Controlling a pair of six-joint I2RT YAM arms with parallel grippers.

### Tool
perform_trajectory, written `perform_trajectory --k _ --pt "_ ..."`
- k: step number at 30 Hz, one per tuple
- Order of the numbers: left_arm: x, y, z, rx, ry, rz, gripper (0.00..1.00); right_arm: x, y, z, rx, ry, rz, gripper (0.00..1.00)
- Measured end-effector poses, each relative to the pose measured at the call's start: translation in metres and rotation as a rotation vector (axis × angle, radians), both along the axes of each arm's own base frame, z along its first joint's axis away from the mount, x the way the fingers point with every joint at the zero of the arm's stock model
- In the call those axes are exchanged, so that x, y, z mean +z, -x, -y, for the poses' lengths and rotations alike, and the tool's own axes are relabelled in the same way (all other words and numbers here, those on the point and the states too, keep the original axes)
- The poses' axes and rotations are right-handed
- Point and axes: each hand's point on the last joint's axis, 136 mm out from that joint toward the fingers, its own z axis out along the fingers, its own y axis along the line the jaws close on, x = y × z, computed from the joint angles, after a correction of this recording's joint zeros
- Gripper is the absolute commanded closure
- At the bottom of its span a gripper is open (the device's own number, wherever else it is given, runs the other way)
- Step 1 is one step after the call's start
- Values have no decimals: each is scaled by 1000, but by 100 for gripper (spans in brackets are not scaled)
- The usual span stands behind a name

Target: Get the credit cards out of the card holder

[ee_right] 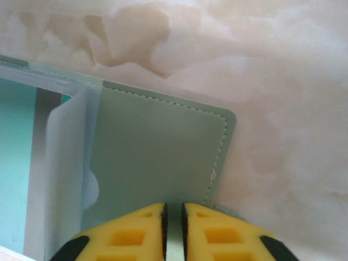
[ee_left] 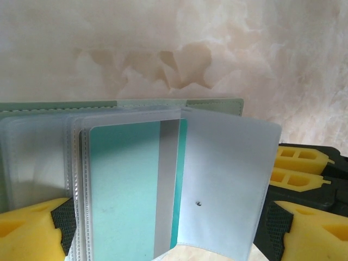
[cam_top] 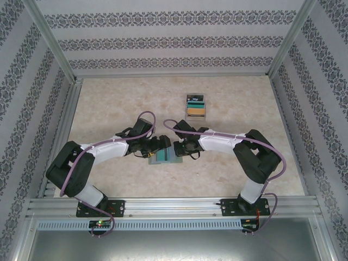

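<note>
Pale marbled surface [cam_top: 109, 109], beige with brown veining. The green card holder [cam_top: 165, 157] lies open on it toward the near edge, and a staggered pile of cards [cam_top: 196, 106] sits well apart, farther back.

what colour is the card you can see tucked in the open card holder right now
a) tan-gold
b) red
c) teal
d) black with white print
c, the card showing through the clear pages of the open card holder is teal with a grey stripe.
</note>
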Motion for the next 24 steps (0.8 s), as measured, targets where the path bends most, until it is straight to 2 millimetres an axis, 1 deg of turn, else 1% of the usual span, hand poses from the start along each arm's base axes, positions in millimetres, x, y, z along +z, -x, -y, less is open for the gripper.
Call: perform_trajectory --k 4,7,9,12,13,17,19,20,21,24 --pt "6 0 0 -1 5 15 8 8 -3 9 -38 -15 9 71" --pt "11 0 -3 4 -5 32 9 26 -10 15 -62 -41 47 68" --pt "15 0 -5 4 -11 43 12 40 -13 17 -73 -64 77 68" --pt "19 0 -9 5 -26 59 25 57 -16 15 -76 -105 111 68" --pt "19 1 -10 4 -30 60 32 61 -16 12 -76 -124 114 68" --pt "16 2 -12 -3 -47 58 64 65 -12 -1 -61 -198 80 72" --pt "13 2 -13 -4 -55 54 74 66 -11 -9 -56 -239 58 74" --pt "11 2 -14 -4 -63 50 82 65 -10 -13 -53 -259 44 75" --pt "8 2 -15 -3 -69 47 86 64 -10 -17 -53 -276 34 75" --pt "2 3 -17 -4 -88 33 89 56 -5 -26 -41 -319 -12 81"
